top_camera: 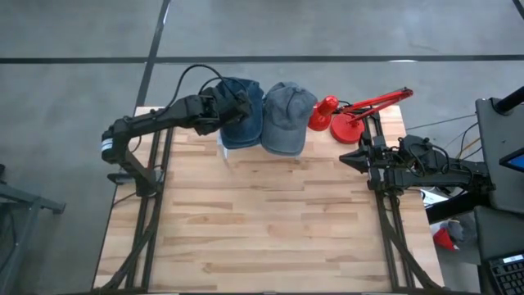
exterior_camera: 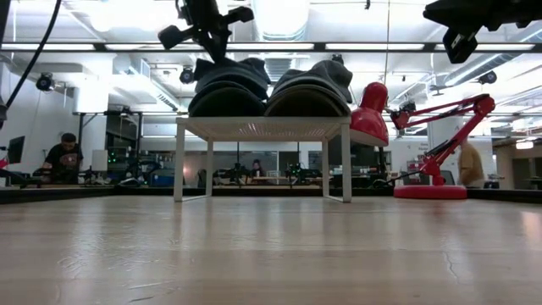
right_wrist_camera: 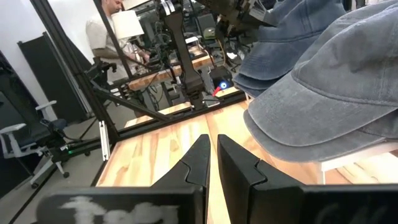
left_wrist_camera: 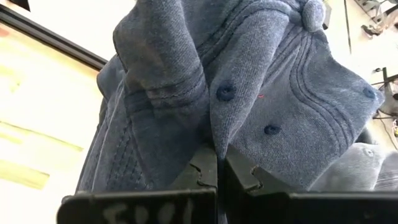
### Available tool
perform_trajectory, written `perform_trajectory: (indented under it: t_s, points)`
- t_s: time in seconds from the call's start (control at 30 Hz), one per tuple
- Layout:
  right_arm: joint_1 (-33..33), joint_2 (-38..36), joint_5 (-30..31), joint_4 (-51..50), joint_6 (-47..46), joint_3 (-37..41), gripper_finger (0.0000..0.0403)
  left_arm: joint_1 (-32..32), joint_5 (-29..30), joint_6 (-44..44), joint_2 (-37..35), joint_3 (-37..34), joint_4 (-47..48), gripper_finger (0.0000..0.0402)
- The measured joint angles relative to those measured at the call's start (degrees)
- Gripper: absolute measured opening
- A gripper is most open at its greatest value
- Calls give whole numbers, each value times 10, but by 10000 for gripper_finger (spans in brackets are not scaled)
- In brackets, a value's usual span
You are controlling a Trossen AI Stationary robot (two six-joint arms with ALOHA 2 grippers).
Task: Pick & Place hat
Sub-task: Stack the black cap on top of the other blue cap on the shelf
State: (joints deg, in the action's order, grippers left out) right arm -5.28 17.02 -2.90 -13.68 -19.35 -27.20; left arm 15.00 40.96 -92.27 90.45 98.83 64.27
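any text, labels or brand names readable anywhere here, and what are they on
Nothing can be read with confidence.
Left gripper, shut on the blue hat: white marks along the wrist's front edge, too blurred to read.
Right gripper, shut and holding nothing: a white smear on its wrist, also unreadable.
Blue hat, grey hat, red lamp, white stand: no lettering visible.

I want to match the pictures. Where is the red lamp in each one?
High view: red lamp at the table's far edge, right of the grey hat.
Low view: lamp right of the white stand.
Left wrist view: not in it.
Right wrist view: not in it.
Shared landmark: grey hat.
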Motion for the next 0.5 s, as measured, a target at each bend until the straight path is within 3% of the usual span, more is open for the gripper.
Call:
perform_trajectory:
  t_s: [0.5]
  points:
    - [0,0,0,-22,0,0,28,0,-10,6,0,-30,-42,0]
